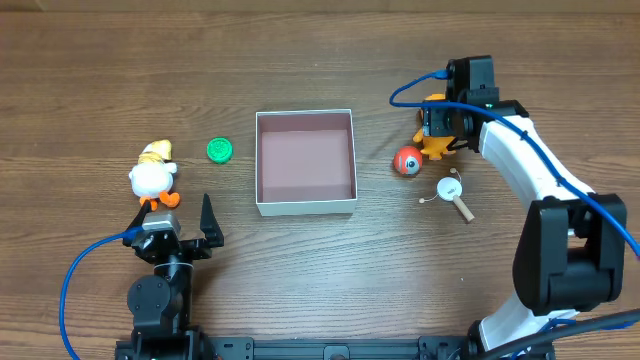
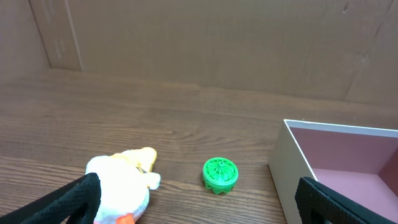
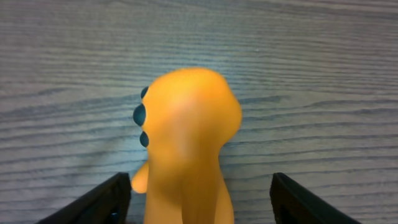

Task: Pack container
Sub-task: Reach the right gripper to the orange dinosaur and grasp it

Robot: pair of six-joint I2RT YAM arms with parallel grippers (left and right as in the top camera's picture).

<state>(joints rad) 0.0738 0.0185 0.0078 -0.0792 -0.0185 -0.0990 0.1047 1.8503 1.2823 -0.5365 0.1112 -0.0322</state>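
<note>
The container (image 1: 262, 165) is a square white-walled box with a dull pink inside, empty, at the table's middle; its corner shows in the left wrist view (image 2: 292, 162). My right gripper (image 1: 440, 135) is open, its fingers on either side of an orange toy figure (image 3: 186, 149), not touching it. My left gripper (image 1: 180, 225) is open and empty near the front edge, just below a white and yellow duck toy (image 1: 152, 175). A green ridged cap (image 1: 220, 150) lies between the duck and the container.
A red ball with a white eye (image 1: 407, 161) lies right of the container. A small white disc with a wooden stick (image 1: 452, 192) lies in front of it. A blue cable runs along each arm.
</note>
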